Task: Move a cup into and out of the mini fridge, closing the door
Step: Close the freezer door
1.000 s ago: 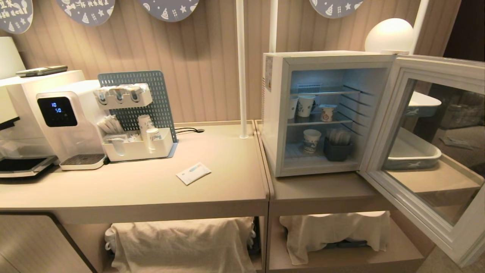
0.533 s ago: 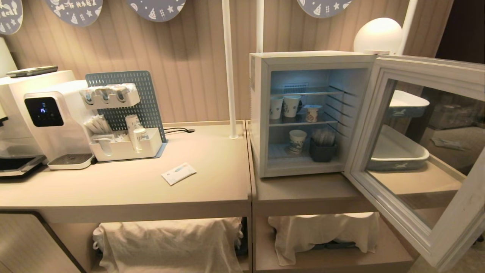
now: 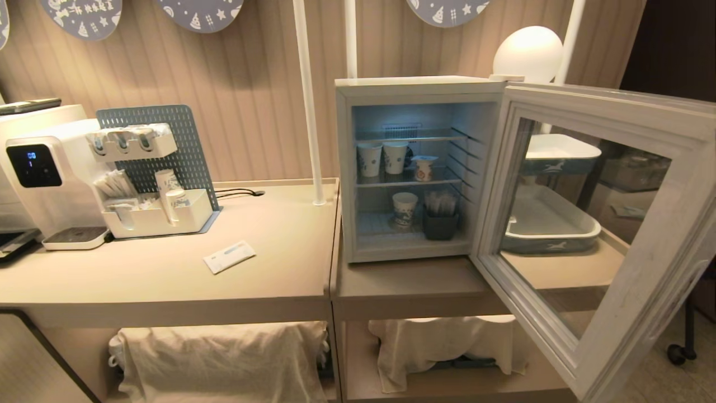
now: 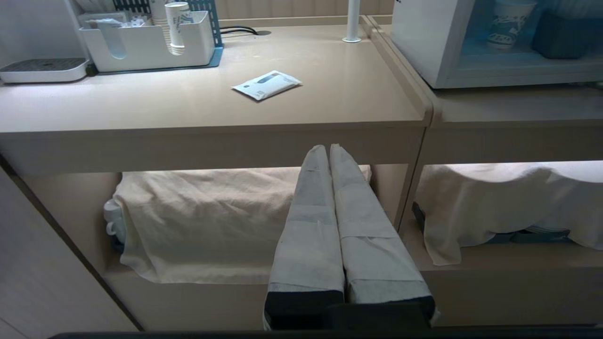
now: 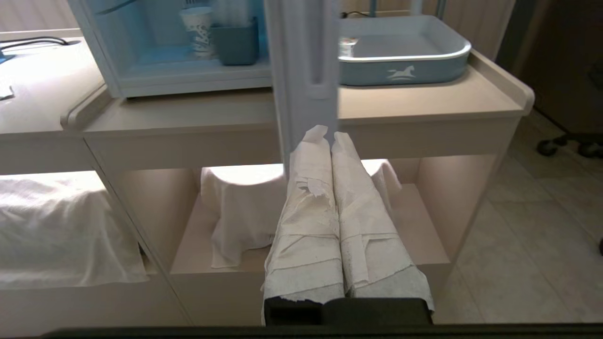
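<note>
The mini fridge (image 3: 344, 168) stands on the right-hand counter with its door (image 3: 615, 109) swung wide open to the right. Inside, the small white cup (image 3: 423, 168) with orange print rests on the middle wire shelf, beside two taller paper cups (image 3: 382, 158). Neither arm shows in the head view. Both hang low in front of the counter. My left gripper (image 4: 328, 148) is shut and empty, level with the lower shelf under the left counter. My right gripper (image 5: 330, 134) is shut and empty too, just below the open door's edge (image 5: 306, 56).
A third paper cup (image 3: 404, 208) and a dark holder (image 3: 439, 224) sit on the fridge floor. A grey-blue tray (image 3: 548, 224) lies behind the door glass. On the left counter are a water dispenser (image 3: 45, 179), an organiser (image 3: 156, 215) and a sachet (image 3: 229, 256). Cloths (image 3: 224, 358) cover the lower shelves.
The whole head view has slid to the left, so the camera has moved rightward; the fridge sits nearer the middle and the door looms larger. Nothing on the counters has moved.
</note>
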`<state>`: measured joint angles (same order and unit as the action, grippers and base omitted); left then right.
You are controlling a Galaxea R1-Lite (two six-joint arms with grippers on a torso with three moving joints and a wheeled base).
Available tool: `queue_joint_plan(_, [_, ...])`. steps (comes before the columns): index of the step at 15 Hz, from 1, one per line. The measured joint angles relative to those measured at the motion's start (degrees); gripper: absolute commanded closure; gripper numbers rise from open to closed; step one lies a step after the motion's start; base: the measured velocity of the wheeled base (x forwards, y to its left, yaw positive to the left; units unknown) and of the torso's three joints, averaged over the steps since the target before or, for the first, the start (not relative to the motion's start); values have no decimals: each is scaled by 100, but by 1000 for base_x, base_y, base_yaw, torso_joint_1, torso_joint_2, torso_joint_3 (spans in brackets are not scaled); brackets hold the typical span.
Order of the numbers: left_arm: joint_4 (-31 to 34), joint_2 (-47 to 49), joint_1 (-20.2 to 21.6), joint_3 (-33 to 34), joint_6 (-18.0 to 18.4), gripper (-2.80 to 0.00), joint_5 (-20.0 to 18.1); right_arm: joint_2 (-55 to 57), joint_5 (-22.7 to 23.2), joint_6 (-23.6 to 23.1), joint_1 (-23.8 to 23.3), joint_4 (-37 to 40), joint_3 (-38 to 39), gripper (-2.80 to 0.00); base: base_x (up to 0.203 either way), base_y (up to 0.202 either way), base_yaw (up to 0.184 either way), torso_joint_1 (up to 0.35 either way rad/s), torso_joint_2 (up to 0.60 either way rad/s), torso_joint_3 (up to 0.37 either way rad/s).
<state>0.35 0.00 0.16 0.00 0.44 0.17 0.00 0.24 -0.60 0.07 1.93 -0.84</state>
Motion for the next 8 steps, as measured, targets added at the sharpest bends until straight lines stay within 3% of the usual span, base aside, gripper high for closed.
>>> queue_joint_plan(8, [0,0,-2,0,-6,0,-3,0,0,0,0,-2,-1,0,0,-191,2,3,2,2])
